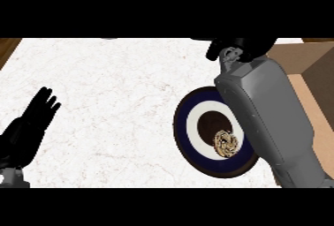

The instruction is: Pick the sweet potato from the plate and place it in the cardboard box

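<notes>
The plate (189, 132) has a navy rim, a white ring and a dark brown centre with a small gold-patterned mark (226, 143). No sweet potato lies on it. My right forearm crosses over the plate's right side and reaches to the far edge. There my right hand (238, 46) has its fingers curled, just left of the cardboard box (297, 55). The sweet potato shows nowhere; the curled hand seems to hide it. My left hand (32, 121) rests open at the left, fingers up.
The white marble counter (111, 88) stretches left of the plate. The cardboard box stands open along the right edge, partly behind my right forearm. A wooden strip (6, 48) borders the counter's far left corner.
</notes>
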Tool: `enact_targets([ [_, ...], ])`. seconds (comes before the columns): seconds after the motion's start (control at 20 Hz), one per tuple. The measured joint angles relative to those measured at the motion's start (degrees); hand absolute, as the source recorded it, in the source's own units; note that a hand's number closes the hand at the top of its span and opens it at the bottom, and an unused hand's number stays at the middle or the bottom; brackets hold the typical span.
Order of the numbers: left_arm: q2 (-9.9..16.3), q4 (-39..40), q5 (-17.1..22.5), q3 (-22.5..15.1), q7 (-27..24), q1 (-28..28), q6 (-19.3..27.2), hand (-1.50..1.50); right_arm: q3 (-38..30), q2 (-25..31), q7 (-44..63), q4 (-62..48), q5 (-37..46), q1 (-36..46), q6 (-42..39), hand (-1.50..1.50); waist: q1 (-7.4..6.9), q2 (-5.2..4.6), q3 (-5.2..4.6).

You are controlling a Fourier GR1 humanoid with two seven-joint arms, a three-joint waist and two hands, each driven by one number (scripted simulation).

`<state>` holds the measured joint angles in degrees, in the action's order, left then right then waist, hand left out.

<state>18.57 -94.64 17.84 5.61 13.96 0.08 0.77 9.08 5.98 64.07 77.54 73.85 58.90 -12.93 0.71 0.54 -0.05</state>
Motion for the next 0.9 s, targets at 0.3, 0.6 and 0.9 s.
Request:
enact_targets([
  [0.3,-0.1,0.7,-0.2,0.5,-0.8,-0.3,-0.6,0.00,-5.1,3.3,-1.4,3.5,3.1,-0.6,-3.2,1.50,-0.06,-0.13,0.02],
  [0.6,-1.0,-0.9,-0.3,0.1,0.2,0.2,-0.5,0.00,-9.8,7.1,-5.2,7.2,3.2,-5.0,-7.5,1.50,-0.22,-0.23,0.04],
  [0.9,-0.9,0.6,-0.4,1.2,0.0,-0.8,-1.9,0.00,-12.9,9.4,-8.6,9.7,3.3,-11.2,-7.6,1.50,-0.55,-0.43,0.06],
])
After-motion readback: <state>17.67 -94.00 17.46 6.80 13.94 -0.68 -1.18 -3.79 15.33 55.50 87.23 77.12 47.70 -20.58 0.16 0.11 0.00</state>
